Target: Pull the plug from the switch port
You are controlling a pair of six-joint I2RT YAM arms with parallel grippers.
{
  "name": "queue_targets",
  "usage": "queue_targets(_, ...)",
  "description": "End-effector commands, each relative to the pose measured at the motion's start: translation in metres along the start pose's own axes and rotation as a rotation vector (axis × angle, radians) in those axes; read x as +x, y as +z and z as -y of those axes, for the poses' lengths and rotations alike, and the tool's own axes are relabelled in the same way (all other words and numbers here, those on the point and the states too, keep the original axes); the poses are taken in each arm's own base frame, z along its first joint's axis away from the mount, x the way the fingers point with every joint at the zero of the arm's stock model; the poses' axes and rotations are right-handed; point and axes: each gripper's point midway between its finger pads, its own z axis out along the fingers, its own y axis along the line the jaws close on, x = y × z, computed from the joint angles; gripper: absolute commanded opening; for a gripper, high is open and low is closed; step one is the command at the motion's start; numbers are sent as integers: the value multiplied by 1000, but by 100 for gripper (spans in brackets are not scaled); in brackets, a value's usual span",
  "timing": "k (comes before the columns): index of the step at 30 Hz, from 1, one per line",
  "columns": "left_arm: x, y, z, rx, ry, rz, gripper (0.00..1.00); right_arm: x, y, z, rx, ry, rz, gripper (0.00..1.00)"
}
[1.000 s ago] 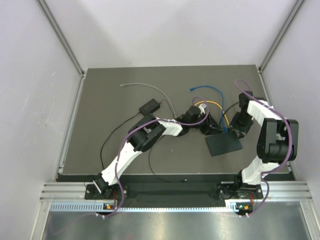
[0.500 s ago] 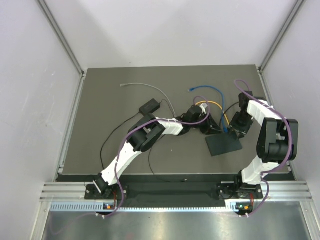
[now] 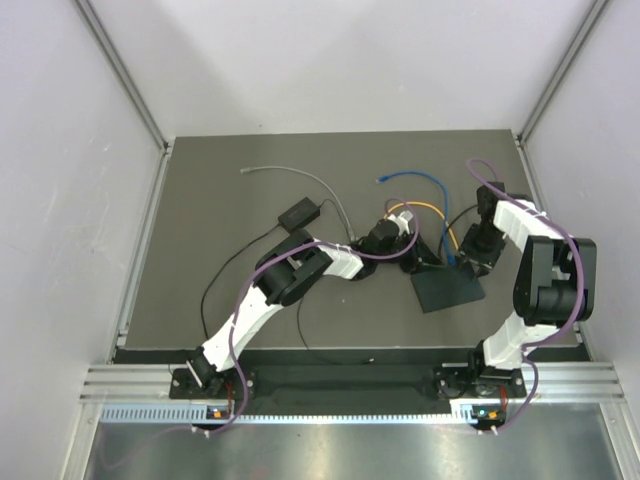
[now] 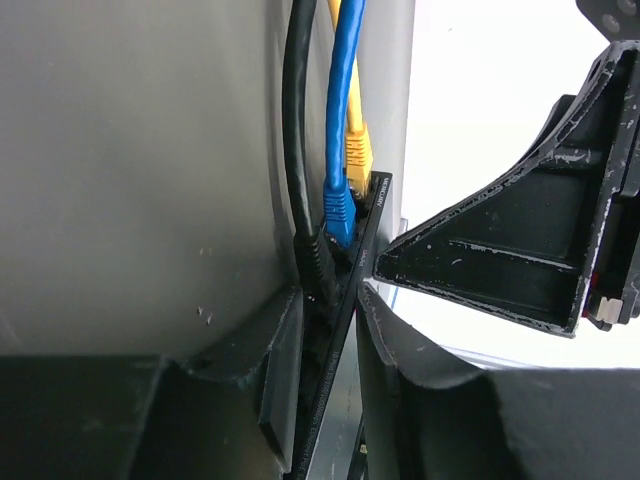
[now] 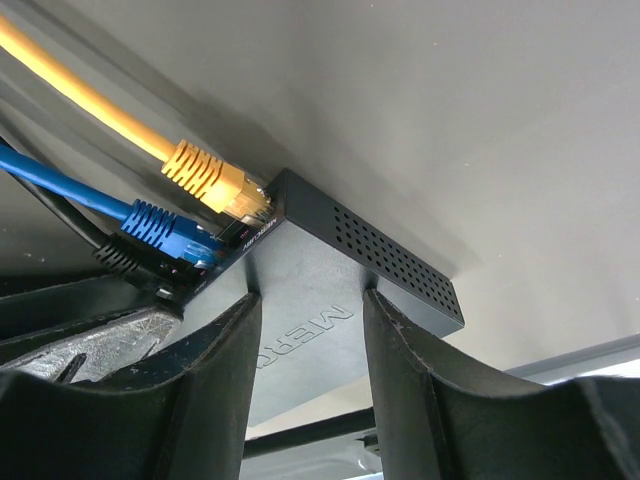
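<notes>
The switch (image 3: 452,292) is a flat black box lying on the mat. A yellow plug (image 5: 210,175), a blue plug (image 5: 165,230) and a black plug (image 5: 130,258) sit side by side in the switch ports along its back edge. My left gripper (image 4: 335,295) is closing at its fingertips on the black plug (image 4: 318,268), with the switch's back edge (image 4: 372,225) against its right finger. My right gripper (image 5: 310,295) is open, both fingertips resting on the switch's top face (image 5: 400,265) just behind the ports, nothing between them.
A smaller black block (image 3: 298,212) with a thin black cord lies left of the arms' wrists. A loose grey cable (image 3: 290,175) runs across the back of the mat. The blue cable (image 3: 420,185) and yellow cable (image 3: 430,207) loop behind the switch.
My left wrist has shifted slightly and its jaws have narrowed around the black plug. The right arm and the switch have not moved.
</notes>
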Motion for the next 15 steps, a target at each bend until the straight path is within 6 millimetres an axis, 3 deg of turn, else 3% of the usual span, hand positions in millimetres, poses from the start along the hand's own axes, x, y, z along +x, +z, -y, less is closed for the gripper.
queue_targets(1, 54, -6, -78, -190, -56, -138, 33, -6, 21, 6, 68, -26, 30, 47)
queue_targets(8, 51, -2, -75, -170, -159, -130, 39, -7, 21, 6, 66, -30, 30, 47)
queue_targets(11, 48, 2, -72, -154, -240, -136, 37, -7, 21, 6, 67, -36, 27, 47)
queue_targets(15, 47, 8, -67, -199, -212, -133, 33, -7, 20, 7, 71, -40, 27, 46)
